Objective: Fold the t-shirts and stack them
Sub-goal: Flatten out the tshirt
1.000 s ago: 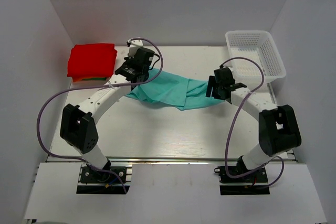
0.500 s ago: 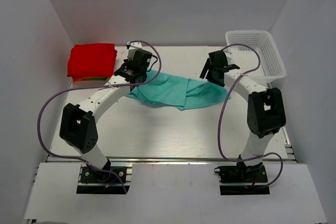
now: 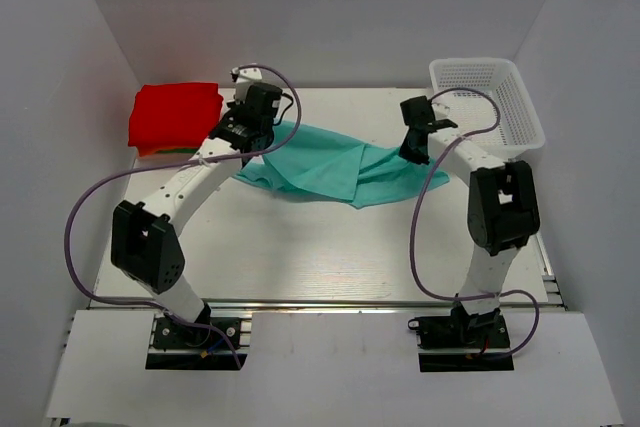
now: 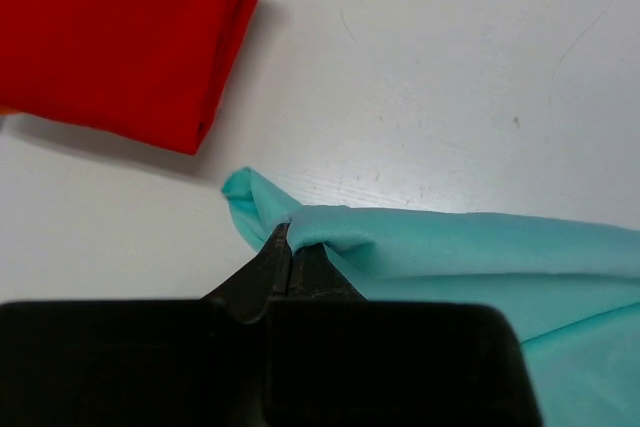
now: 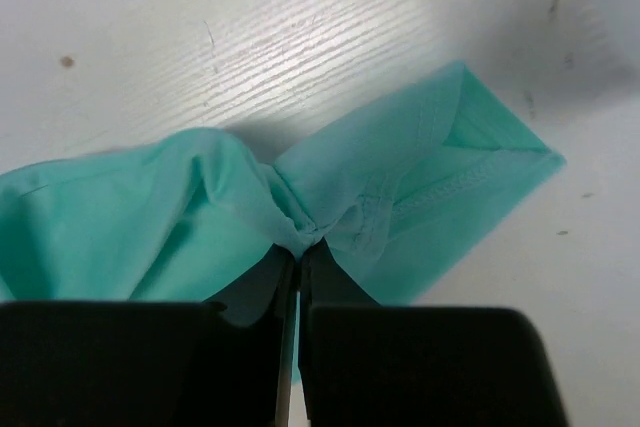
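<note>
A white plastic mesh basket (image 3: pixel 470 62) sits at the far right corner of the desk (image 3: pixel 300 237), its long side running along the right edge. The desk is white with a faint wood grain, marked by a few dark specks (image 5: pixel 66 62). Plain white walls (image 3: pixel 320 7) close it in on the left, far and right sides.

The teal t-shirt (image 3: pixel 325 167) lies rumpled and unfolded across the far middle of the worktop (image 3: pixel 300 247). Its left corner is nipped in the left pincer (image 4: pixel 290 252), and a bunched fold by a stitched hem in the right pincer (image 5: pixel 298 247). The red t-shirt (image 3: pixel 175 112) sits folded in the far left corner, apart from the teal one, with an orange edge (image 3: pixel 160 153) beneath it.
</note>
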Robot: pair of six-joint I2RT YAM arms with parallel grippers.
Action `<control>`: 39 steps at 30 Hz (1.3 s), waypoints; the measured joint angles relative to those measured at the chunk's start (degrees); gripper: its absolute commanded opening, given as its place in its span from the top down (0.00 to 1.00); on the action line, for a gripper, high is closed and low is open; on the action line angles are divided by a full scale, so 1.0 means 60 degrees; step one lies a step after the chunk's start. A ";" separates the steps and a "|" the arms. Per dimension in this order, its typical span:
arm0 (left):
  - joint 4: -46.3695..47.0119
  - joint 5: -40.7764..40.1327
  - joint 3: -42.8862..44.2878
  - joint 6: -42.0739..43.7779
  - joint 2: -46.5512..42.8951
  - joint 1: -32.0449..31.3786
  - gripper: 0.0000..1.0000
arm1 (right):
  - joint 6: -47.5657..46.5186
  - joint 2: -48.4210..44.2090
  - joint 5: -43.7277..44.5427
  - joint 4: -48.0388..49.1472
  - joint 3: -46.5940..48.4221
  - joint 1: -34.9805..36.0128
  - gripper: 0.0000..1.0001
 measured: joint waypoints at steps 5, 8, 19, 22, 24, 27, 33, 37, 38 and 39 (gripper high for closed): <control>-0.0160 -0.0790 0.0477 0.0095 -0.0860 0.0087 1.00 | -0.0576 -0.1847 0.0688 -0.0033 -0.0025 -0.0102 1.00; -0.0091 -0.1158 0.0495 0.0299 -0.1978 0.0102 1.00 | -0.1089 -0.3643 0.0958 0.0149 -0.0215 -0.0168 1.00; 0.0503 -0.1778 0.0514 0.0922 -0.6036 0.0058 1.00 | -0.3202 -0.9041 0.0353 0.1268 -0.0674 -0.0135 1.00; 0.0423 -0.1803 0.0605 0.0958 -0.6543 -0.0062 1.00 | -0.3566 -0.9748 -0.0025 0.1231 -0.0659 -0.0095 1.00; 0.0277 -0.1716 0.0641 0.0943 -0.6808 -0.0109 1.00 | -0.3719 -1.0142 -0.0317 0.1188 -0.0637 -0.0091 1.00; 0.0127 -0.1330 0.0616 0.0867 -0.7169 -0.0113 1.00 | -0.3836 -1.0641 -0.0670 0.1158 -0.0594 -0.0091 1.00; -0.0098 -0.0554 -0.0073 0.0211 -0.7570 -0.0106 1.00 | -0.3898 -1.0714 -0.0871 0.1162 -0.0448 -0.0098 1.00; -0.0255 -0.0361 -0.0929 -0.0299 -0.6951 -0.0015 1.00 | -0.3942 -0.9628 -0.0914 0.1275 -0.0761 -0.0153 1.00; -0.0255 -0.0328 -0.1191 -0.0415 -0.6641 0.0015 1.00 | -0.3974 -0.9227 -0.0936 0.1344 -0.0929 -0.0160 1.00; -0.0255 -0.0273 -0.1483 -0.0517 -0.6269 0.0040 1.00 | -0.4007 -0.8870 -0.0984 0.1424 -0.1089 -0.0171 1.00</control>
